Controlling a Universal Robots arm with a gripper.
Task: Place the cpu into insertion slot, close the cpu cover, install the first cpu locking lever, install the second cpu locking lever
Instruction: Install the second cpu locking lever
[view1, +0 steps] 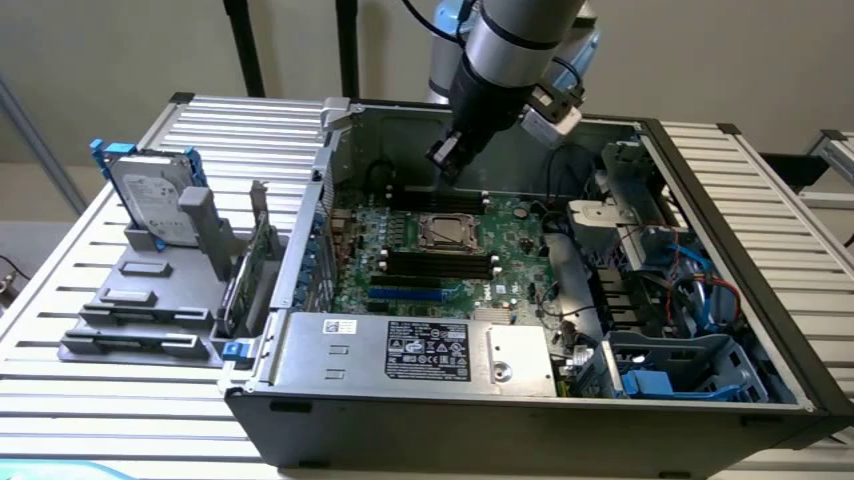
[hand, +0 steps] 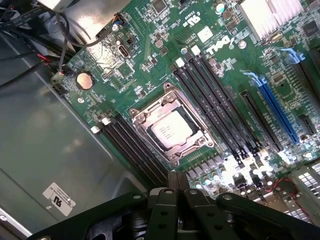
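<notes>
Gripper: fingers pressed together, nothing between them. It hangs above the motherboard, apart from it, near the case's rear wall in the exterior view.

Closest below the fingertips:
- A bank of long black memory slots, running alongside the grey case wall.
- The insertion slot, mid-board.
- The cpu, lying flat inside the slot, pale face up.
- The cpu cover, down around the chip as a silvery frame. Whether the levers are latched cannot be made out.

Beyond the socket:
- A second bank of memory slots.
- A blue expansion slot.
- A coin battery toward the board's edge, with loose cables close by.
- A finned heatsink at a board corner.

Nothing stands between gripper and socket.

Computer case: lying open on the slatted bench.
- Labelled metal box along its front edge.
- Blue cables and a drive cage at the exterior view's right.

Outside the case, toward the bench's edge on the exterior view's left: a grey holder with a hard drive standing upright in it.
</notes>
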